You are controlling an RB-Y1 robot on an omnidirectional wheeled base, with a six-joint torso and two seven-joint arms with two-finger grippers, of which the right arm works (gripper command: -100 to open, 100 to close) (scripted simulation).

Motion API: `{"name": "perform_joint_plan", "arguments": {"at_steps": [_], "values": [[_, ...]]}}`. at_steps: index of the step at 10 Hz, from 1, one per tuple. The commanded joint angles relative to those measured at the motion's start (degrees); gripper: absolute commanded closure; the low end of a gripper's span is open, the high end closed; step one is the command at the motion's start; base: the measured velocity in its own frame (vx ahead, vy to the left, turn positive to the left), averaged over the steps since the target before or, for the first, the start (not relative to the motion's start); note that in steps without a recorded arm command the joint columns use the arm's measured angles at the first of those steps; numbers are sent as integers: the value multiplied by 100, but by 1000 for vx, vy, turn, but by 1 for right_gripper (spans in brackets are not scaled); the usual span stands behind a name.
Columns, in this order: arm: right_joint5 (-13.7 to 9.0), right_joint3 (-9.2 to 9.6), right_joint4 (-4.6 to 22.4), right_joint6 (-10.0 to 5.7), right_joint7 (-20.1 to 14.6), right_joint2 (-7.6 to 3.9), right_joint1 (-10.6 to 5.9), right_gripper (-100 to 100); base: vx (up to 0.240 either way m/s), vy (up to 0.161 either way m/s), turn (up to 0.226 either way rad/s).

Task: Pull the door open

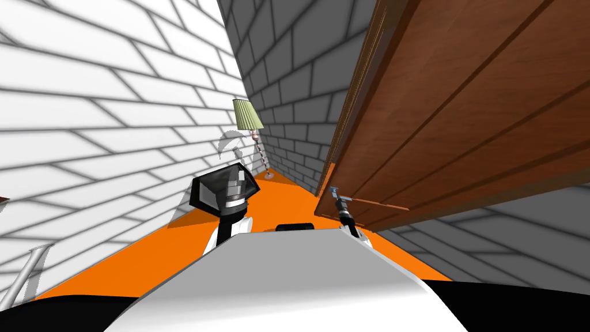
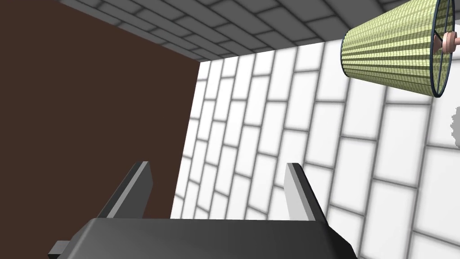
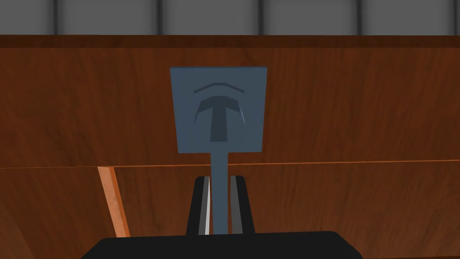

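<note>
A brown wooden door (image 1: 461, 115) fills the right side of the head view. Its blue-grey lever handle (image 3: 219, 189) projects from a square blue-grey plate (image 3: 218, 110) on the door face (image 3: 359, 103). My right gripper (image 3: 219, 202) is shut on the lever, one finger pressed against each side. In the head view the right gripper (image 1: 337, 199) sits at the door's near edge. My left gripper (image 2: 218, 191) stands open with nothing between its fingers, and the left arm (image 1: 227, 193) is raised left of the chest.
A white brick wall (image 1: 86, 132) runs along the left and a grey brick wall (image 1: 288, 86) closes the far end. A floor lamp with a green shade (image 1: 248, 113) stands in that corner on the orange floor (image 1: 276, 199). A dark brown surface (image 2: 90, 112) lies beside the left gripper.
</note>
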Motion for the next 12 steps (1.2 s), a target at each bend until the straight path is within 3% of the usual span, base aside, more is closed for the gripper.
{"name": "perform_joint_plan", "arguments": {"at_steps": [1, 6, 8, 9, 12], "values": [[49, 79, -19, -76, -99, -58, 62, 100, -172, -28, 101], [249, 402, -96, -383, -503, -296, 314, 100, -248, -45, 118], [252, 404, -32, -405, -504, -306, 292, 100, -173, -31, 47], [313, 481, -16, -576, -625, -382, 422, 100, -147, -36, 179], [383, 566, -14, -807, -782, -501, 580, 100, -203, -46, 115]]}}
